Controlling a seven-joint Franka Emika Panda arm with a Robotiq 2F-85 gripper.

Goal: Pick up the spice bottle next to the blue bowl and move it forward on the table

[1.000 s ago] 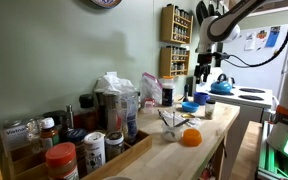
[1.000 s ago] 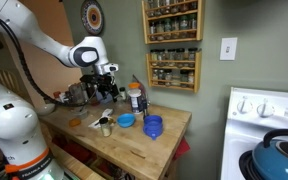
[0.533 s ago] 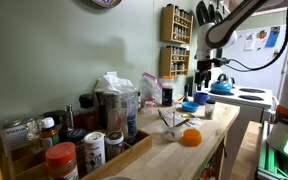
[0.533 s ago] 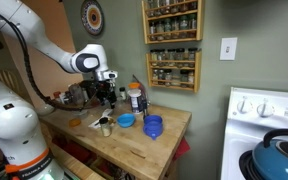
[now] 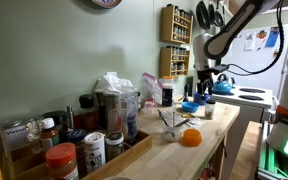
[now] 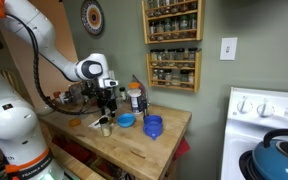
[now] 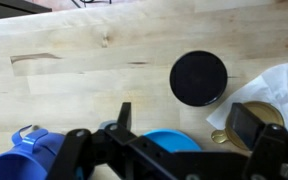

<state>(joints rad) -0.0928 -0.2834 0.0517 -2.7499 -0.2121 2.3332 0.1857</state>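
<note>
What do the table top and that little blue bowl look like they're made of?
The table looks like pale wood with a matte, butcher-block finish: the wrist view shows grain lines, a knot and a dark streak. The blue bowl could be plastic or glazed ceramic. Its bright colour is even and smooth, but it appears too small to tell which.

A spice rack point(image 6: 173, 66) hangs on the wall point(image 6: 246, 30); a blue kettle point(image 6: 282, 158) sits on the stove point(image 6: 256, 108).

One blue bowl point(image 6: 126, 121), one blue cup point(image 6: 153, 126), one orange lid or cup point(image 5: 190, 137), one blue kettle point(image 6: 280, 158), two spice racks: upper rack point(image 6: 174, 20), lower rack point(image 6: 174, 68).
</note>
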